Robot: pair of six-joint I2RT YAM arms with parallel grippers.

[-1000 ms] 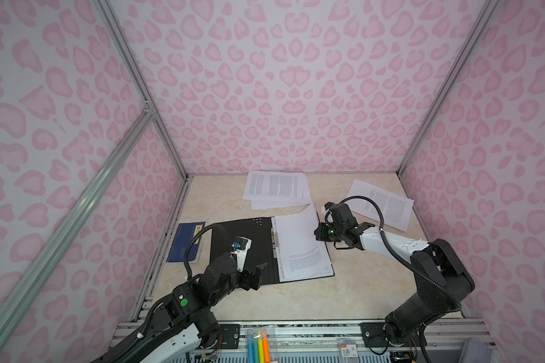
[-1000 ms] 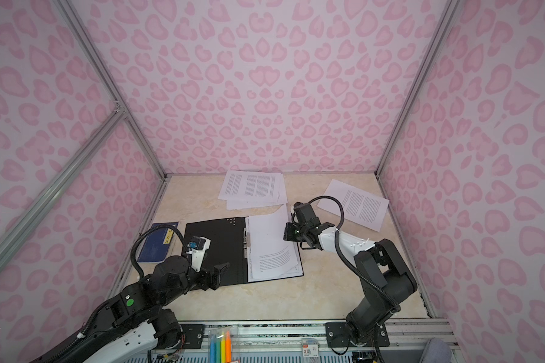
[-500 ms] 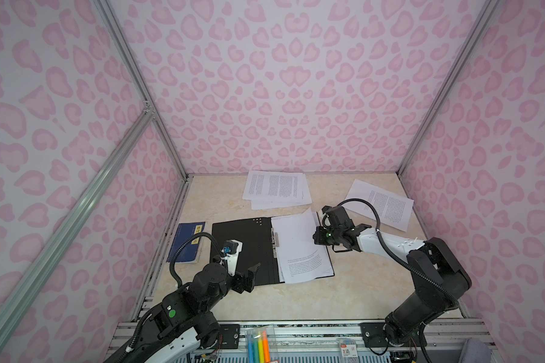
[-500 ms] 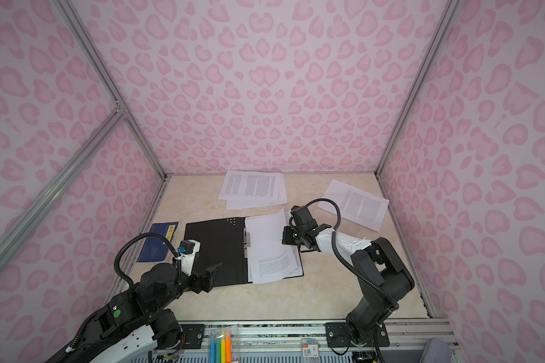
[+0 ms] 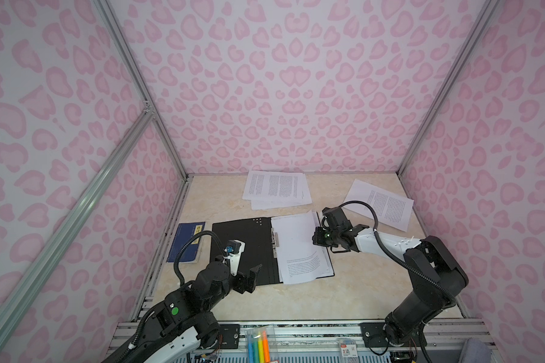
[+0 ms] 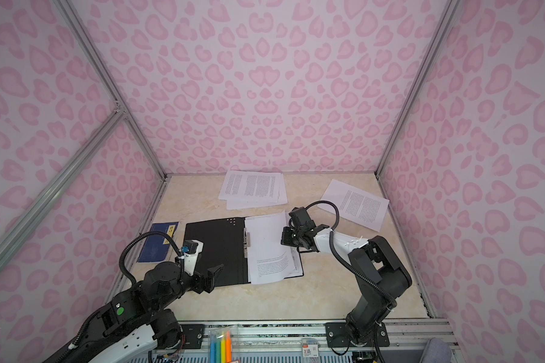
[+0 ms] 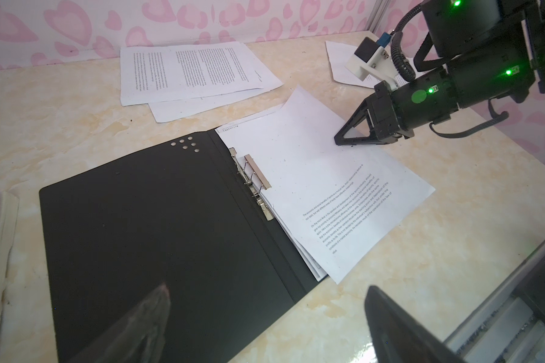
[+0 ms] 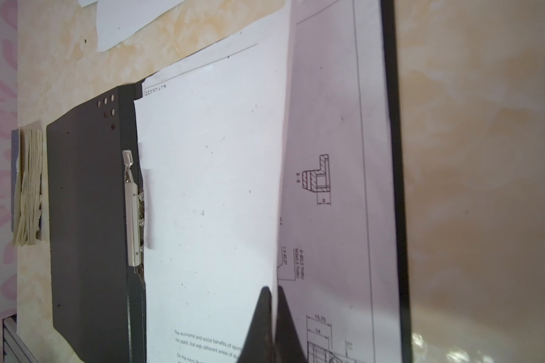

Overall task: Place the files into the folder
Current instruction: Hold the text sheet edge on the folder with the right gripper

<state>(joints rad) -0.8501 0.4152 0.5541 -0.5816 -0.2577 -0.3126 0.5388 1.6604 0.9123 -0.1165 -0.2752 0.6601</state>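
Folder (image 5: 243, 248): lying open mid-table, black inside up, so sheets can be laid straight onto its right half.
Clip (image 7: 255, 176): along the spine, at the left edge of the filed paper; likely there to hold sheets down.
Top sheet (image 5: 296, 248): on the folder's right half, skewed, near corner overhanging the near edge; right edge lifted off the drawing sheet (image 8: 328, 188) beneath.
Right gripper (image 8: 272, 294): pinched tight on the top sheet's right edge, probably to square it to the folder.
Left gripper (image 5: 251, 278): fingers spread wide, holding nothing, over the near edge of the folder's left half; seemingly ready to steady the cover.
Remaining files: far stack (image 5: 276, 188) by the far wall, single sheet (image 5: 379, 204) far right, both outside the folder.
Booklet (image 5: 186, 242): left of the folder, no part of the job.
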